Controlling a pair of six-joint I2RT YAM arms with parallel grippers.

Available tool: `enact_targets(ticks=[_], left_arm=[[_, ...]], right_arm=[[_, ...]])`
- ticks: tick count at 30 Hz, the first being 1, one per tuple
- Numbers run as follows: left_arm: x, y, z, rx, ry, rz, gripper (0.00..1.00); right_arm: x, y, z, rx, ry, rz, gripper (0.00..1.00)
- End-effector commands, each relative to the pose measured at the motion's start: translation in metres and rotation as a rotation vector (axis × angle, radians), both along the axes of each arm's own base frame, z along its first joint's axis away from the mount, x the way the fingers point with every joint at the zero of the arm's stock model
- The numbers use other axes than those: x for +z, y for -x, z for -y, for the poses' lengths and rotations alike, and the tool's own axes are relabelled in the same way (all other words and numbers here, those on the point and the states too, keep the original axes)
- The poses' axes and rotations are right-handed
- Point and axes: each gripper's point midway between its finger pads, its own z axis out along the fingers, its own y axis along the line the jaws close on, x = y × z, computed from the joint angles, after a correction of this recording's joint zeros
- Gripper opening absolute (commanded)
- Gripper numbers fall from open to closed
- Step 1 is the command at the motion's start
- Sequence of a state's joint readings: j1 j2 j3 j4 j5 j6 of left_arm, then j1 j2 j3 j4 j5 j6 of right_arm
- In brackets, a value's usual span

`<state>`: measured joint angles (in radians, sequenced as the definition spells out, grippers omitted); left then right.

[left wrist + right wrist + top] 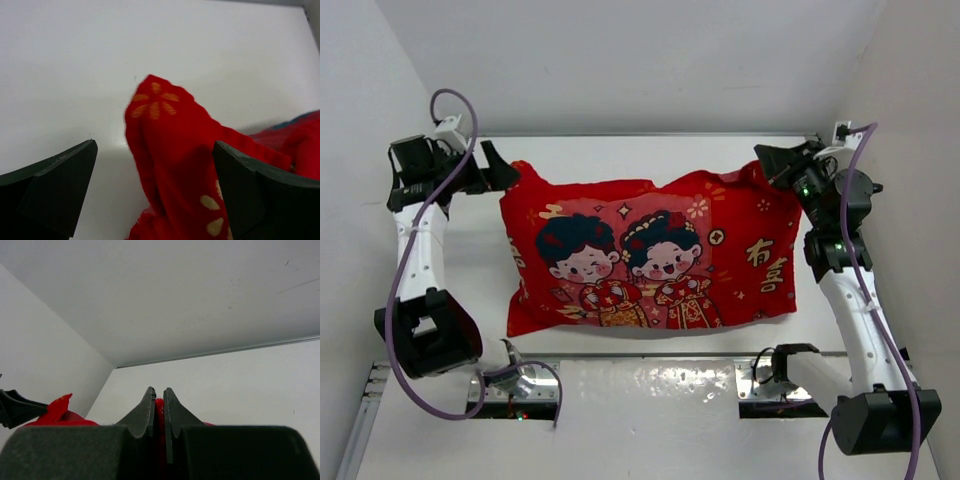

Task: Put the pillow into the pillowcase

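Plump case (650, 255) lying at bench (480, 270) centre, pillow hidden; left jaws standing apart astride far-left corner; right jaws clamping far-right corner; risk: one-sided pull skewing case, bunching pillow inside.

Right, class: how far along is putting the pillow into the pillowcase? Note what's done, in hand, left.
Done, apparently: the pillowcase lies plump on the table, with no white pillow showing outside it. In hand: the right gripper has its fingers shut on red fabric at the case's far right corner; the left gripper stands open around the far left corner. Left: probably the left gripper closing on its corner, then both letting go.
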<state>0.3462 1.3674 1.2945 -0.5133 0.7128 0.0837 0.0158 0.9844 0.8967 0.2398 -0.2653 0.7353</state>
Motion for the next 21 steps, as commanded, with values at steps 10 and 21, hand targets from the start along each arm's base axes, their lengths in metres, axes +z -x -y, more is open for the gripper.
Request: enact_targets(ticks=[10,21], left_arm=[[0.002,-0.005,0.057,-0.232,0.277,-0.006,0.99],[-0.019,-0.022,0.026,-0.066,0.109,0.003,1.00]], right_arm=[[0.012,0.019,0.004,-0.032,0.080,0.043,0.00],[0.019,0.018,0.003,-0.026,0.087,0.052,0.00]])
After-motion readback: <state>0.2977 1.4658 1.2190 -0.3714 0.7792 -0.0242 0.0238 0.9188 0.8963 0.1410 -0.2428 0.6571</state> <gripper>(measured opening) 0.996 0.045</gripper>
